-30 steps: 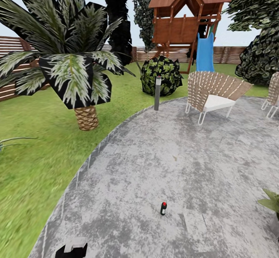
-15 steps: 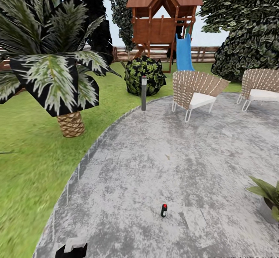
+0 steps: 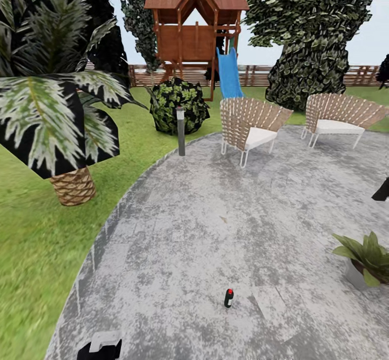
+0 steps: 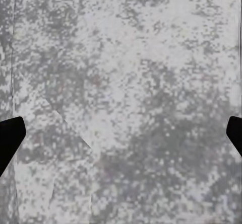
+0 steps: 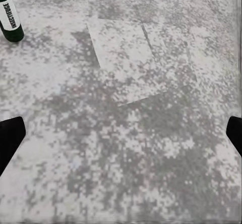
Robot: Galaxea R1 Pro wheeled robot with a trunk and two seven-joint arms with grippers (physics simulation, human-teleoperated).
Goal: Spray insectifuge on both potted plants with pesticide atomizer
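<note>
Both pincers open above the stone patio, with the pesticide atomizer standing free on the paving.

In the left wrist view the left pincer has its two dark fingertips far apart over bare mottled patio. The right pincer is likewise spread, holding nothing, and the pesticide atomizer stands upright on the stone, well apart from its fingertips. In the head view the bottle stands near the patio's near edge, with one potted plant off to the right on the stone. Further out are two wicker chairs, a grey bollard light at the lawn edge, a palm, a wooden playhouse with a blue slide, and the slatted fence.
</note>
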